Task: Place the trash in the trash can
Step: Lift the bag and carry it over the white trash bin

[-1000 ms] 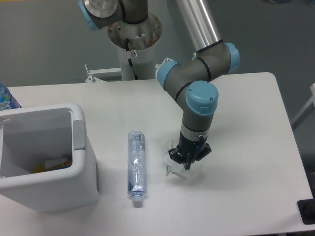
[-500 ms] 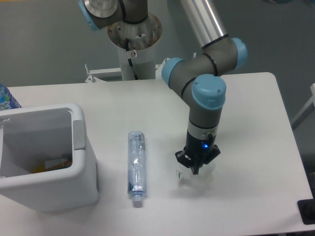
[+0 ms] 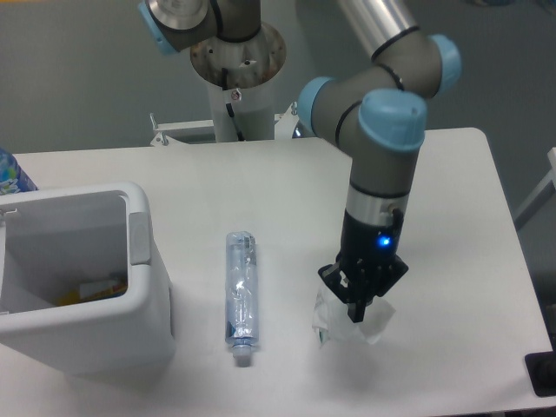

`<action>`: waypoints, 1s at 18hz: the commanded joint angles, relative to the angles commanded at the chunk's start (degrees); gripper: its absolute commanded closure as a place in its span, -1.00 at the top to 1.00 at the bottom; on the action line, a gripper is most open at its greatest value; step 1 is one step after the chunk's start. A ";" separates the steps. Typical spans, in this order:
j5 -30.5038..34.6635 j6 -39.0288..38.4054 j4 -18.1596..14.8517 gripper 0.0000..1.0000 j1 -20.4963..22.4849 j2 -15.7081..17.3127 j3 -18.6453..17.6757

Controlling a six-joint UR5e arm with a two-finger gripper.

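One flattened bottle (image 3: 241, 295) lies on the worktop (image 3: 452, 261); the hand (image 3: 358, 311) pinches one crumpled wrapper; one bin (image 3: 78, 278), left edge cropped

A robotics lab, by the look of it: an industrial arm (image 3: 382, 130) on a pedestal (image 3: 236, 78) behind a plain white desk (image 3: 452, 217), grey floor around.

The grey UR5e arm with light-blue joint caps (image 3: 393, 122) reaches from its far base down toward the near right of the scene, forearm vertical, a blue light glowing on the wrist. Its black two-finger gripper (image 3: 358, 308) points down at a slant, jaws pinched together around something whitish.
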 joint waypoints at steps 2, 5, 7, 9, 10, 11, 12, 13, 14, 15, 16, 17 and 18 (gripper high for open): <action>-0.44 -1.59 0.09 -0.92 -0.26 1.23 1.59; -2.29 -3.79 0.09 -0.92 -1.14 3.51 2.38; -3.95 -4.84 0.00 -0.92 -1.67 5.19 2.30; -4.84 -5.47 0.00 -0.92 -3.94 6.85 2.12; -4.84 -5.47 0.00 -0.92 -5.17 7.56 2.03; -4.84 -5.73 0.00 -0.92 -6.32 8.44 2.03; -4.84 -6.16 0.00 -0.92 -7.55 9.31 1.86; -4.84 -6.69 0.00 -0.92 -8.69 10.02 1.77; -4.75 -7.22 0.00 -0.92 -10.09 10.90 1.60; -4.75 -7.48 0.00 -0.92 -11.41 11.78 1.25; -4.75 -7.49 0.00 -0.92 -12.56 12.65 0.63; -4.75 -7.49 0.00 -0.92 -13.53 13.53 0.10; -4.75 -7.40 0.00 -0.92 -14.67 13.98 -0.51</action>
